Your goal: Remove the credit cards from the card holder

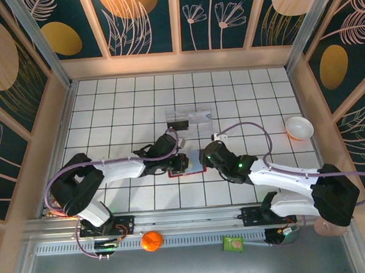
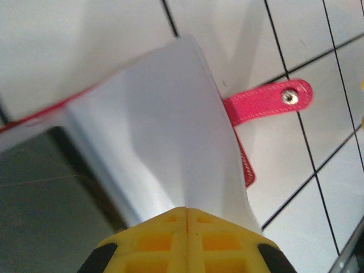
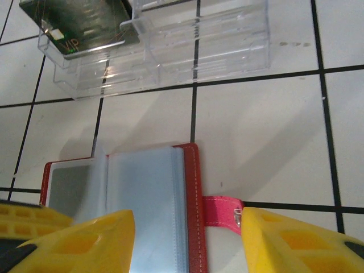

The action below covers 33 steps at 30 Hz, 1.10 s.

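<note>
The red card holder point(image 1: 190, 168) lies open on the white tiles between both grippers. Its light blue sleeves point(image 3: 148, 199) face up and its snap tab point(image 3: 220, 211) sticks out to the right. A dark grey-green card point(image 3: 68, 186) sits in its left half. My left gripper point(image 2: 186, 211) is shut on a pale sleeve point(image 2: 153, 131) of the holder, lifting it. The tab point(image 2: 267, 101) shows beyond that sleeve. My right gripper point(image 3: 187, 244) hovers open over the holder's right half, one finger beside the tab. A dark card point(image 3: 85, 23) lies in the clear tray point(image 3: 216, 45).
The clear tray point(image 1: 191, 119) stands just beyond the holder. A white bowl point(image 1: 299, 128) sits at the right. An orange point(image 1: 151, 241) and a green packet point(image 1: 233, 243) rest on the front rail. Wooden walls enclose the table.
</note>
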Motion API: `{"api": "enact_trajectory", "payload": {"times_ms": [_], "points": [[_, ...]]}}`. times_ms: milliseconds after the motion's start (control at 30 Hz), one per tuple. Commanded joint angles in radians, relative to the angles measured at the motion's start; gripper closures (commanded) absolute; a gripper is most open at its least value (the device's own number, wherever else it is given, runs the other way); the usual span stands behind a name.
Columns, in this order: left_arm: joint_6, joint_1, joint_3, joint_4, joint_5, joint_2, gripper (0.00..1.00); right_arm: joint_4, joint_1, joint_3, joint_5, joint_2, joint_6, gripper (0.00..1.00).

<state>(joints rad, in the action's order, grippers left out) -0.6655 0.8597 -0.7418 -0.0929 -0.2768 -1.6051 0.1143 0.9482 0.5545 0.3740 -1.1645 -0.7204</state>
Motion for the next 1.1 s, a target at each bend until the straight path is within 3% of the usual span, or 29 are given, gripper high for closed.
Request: {"api": "enact_trajectory", "payload": {"times_ms": [0,233,433,667,867,1067], "points": [[0.02,0.043,-0.068,0.047,-0.053,-0.074,0.98,0.021,-0.018,-0.025,0.035,0.046,-0.015,0.49],[0.05,0.061,-0.131,0.091,-0.058,-0.194,0.95,0.023,-0.035,-0.038,0.007,0.095,-0.009,0.52],[0.036,0.056,-0.086,0.05,0.033,-0.029,0.83,-0.008,-0.04,-0.021,-0.052,0.095,0.018,0.52],[-0.043,-0.069,0.067,0.013,0.091,0.172,0.78,-0.149,-0.046,0.006,-0.292,0.062,0.114,0.55],[-0.025,-0.104,0.133,0.032,0.115,0.152,0.86,-0.224,-0.055,0.098,-0.592,-0.146,0.146,0.68],[-0.014,-0.115,0.158,0.03,0.171,0.14,0.9,-0.219,-0.062,0.17,-0.657,-0.303,0.135,0.74]]}}
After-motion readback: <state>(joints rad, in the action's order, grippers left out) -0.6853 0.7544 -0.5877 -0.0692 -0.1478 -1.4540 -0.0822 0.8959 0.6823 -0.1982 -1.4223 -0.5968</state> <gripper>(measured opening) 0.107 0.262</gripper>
